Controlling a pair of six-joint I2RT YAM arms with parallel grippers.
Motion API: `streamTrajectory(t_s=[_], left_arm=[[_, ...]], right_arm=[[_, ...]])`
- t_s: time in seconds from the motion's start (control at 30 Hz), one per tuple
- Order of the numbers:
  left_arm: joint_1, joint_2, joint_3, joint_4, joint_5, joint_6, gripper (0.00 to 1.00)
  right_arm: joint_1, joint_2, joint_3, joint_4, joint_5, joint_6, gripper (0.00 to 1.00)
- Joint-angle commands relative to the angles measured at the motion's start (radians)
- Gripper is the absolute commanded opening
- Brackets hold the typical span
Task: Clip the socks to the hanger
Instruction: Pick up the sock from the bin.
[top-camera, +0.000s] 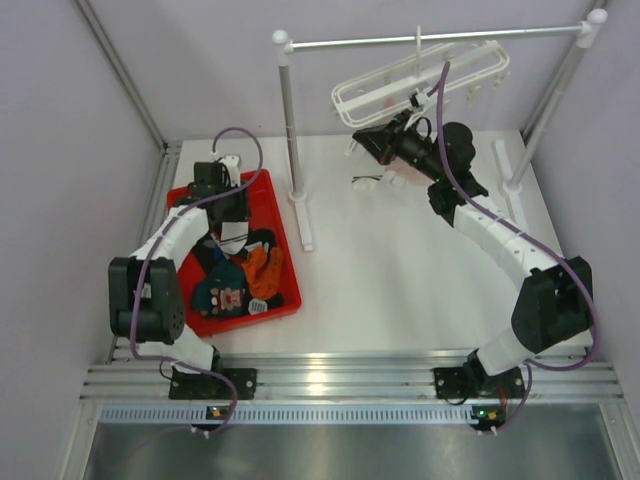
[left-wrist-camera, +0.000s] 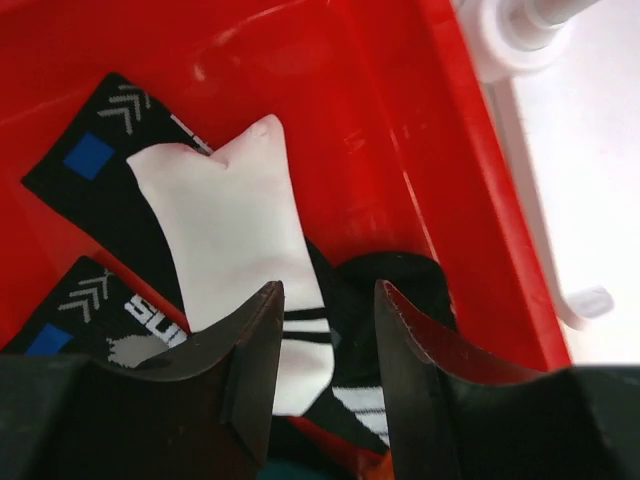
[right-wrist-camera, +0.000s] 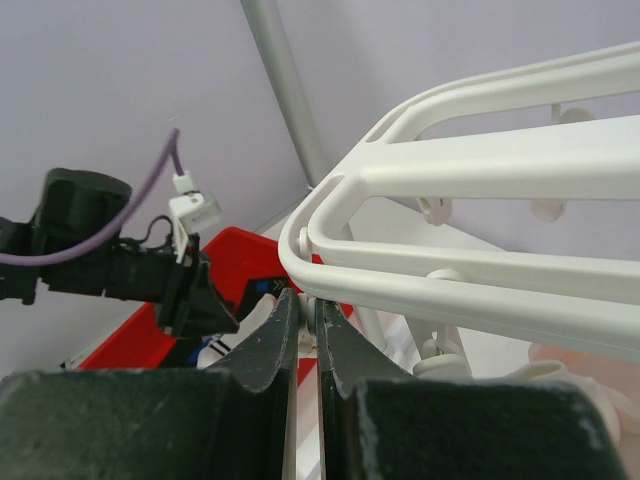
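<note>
The socks lie in a red bin (top-camera: 288, 292): a white sock with black stripes near one end, black socks with blue patches (left-wrist-camera: 90, 160), an orange sock (top-camera: 268, 268) and a dark teal sock with a face (top-camera: 225, 296). My left gripper (left-wrist-camera: 328, 300) is open just above the white sock, its jaws on either side of the striped toe end. The white grid-frame hanger (top-camera: 420, 75) hangs tilted from the rail. My right gripper (right-wrist-camera: 309, 318) is shut on a small white clip (right-wrist-camera: 311, 296) under the hanger's corner (right-wrist-camera: 300, 235).
A metal rail (top-camera: 430, 38) on two white posts (top-camera: 290, 120) spans the back of the table. The left post's base (left-wrist-camera: 510, 40) stands beside the bin's right wall (left-wrist-camera: 440, 170). Purple walls close in both sides.
</note>
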Motion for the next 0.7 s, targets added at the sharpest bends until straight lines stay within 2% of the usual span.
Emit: streamTrajectory(t_s=[0.0,0.23,0.47,0.6,0.67], left_arm=[[0.004,0.072,0.078,0.001,-0.058,0.014,0.47],[0.002,0.259,0.145,-0.006,-0.056,0.032,0.44],[-0.010,0.371,0.191,0.003,-0.079,0.075,0.41],[-0.030,0.426,0.217,0.000,-0.093,0.097,0.34],[-0.036,0.439,0.230,-0.003,-0.088,0.106,0.21]], right_arm=[[-0.016,-0.045,0.053,-0.007,-0.014,-0.001,0.00],[-0.020,-0.035,0.056,-0.005,-0.014,-0.006,0.00],[-0.025,-0.027,0.053,-0.002,-0.017,-0.003,0.00],[-0.030,-0.024,0.053,0.001,-0.019,-0.001,0.00],[-0.031,-0.022,0.053,0.003,-0.019,-0.003,0.00]])
